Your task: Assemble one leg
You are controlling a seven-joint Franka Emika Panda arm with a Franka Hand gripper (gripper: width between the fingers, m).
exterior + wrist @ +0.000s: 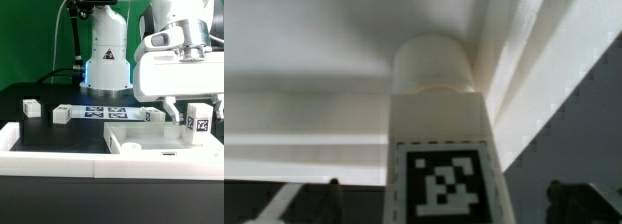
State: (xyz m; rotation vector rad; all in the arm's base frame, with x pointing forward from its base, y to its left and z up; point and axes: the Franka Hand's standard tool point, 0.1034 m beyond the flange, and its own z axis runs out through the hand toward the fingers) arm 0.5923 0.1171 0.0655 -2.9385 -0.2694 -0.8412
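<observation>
Pincer [192, 109] is read as spread: in the wrist view a gap is seen on each side of the leg [441, 150], so nothing is pinched. The leg is found upright between the fingers, tag toward the exterior camera, at the near corner of the panel [150, 145] on the exterior view's right. Its round peg end is pointed away from the wrist camera, toward white panel surfaces. Whether the peg is seated cannot be told. The leg is judged light, stiff, smooth plastic, not fragile but easily tipped or slipped. It is best taken squarely on two opposite flat sides at mid-body, clear of the peg. Other legs [62, 114] are scattered by the marker board [105, 112] on the black desk [40, 132], well apart from the pincer. The arm's base [105, 60] is seen behind.
</observation>
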